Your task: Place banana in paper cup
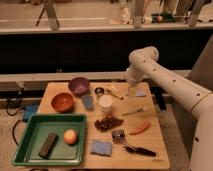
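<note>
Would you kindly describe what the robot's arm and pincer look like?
The arm is white to cream, made of thick rounded tubular segments with bulbous joints and small dark dots along one segment. No loose cables show. The pale pincer hangs over the far right of the wooden board.

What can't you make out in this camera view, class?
All in the camera view:
- Pale-blue item: partly hidden by the gripper, which hangs well above the table's far-right part.
- Dark heap in front of the paper cup: too blurred to identify.
- Robot arm: cut off by the right edge.
</note>
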Available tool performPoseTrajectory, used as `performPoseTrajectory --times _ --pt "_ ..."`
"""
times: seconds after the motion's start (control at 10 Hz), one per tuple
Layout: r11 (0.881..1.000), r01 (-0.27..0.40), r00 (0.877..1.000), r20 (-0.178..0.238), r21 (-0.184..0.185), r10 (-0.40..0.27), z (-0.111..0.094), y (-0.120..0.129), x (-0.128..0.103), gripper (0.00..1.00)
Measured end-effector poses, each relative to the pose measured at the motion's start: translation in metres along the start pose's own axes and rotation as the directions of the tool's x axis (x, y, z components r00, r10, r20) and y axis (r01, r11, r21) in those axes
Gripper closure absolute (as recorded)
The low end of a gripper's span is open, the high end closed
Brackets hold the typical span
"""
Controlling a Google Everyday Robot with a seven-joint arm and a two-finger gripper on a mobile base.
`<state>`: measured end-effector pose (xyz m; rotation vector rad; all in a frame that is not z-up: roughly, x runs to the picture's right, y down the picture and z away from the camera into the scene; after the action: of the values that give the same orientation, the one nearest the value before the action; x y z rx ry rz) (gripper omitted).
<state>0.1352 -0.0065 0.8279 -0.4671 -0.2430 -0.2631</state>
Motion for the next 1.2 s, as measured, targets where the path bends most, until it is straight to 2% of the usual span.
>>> performPoseTrajectory --times 1.2 --pt "0.998 0.066 0.996 0.053 -0.009 -0.065 0.041 -0.021 -0.013 0.20"
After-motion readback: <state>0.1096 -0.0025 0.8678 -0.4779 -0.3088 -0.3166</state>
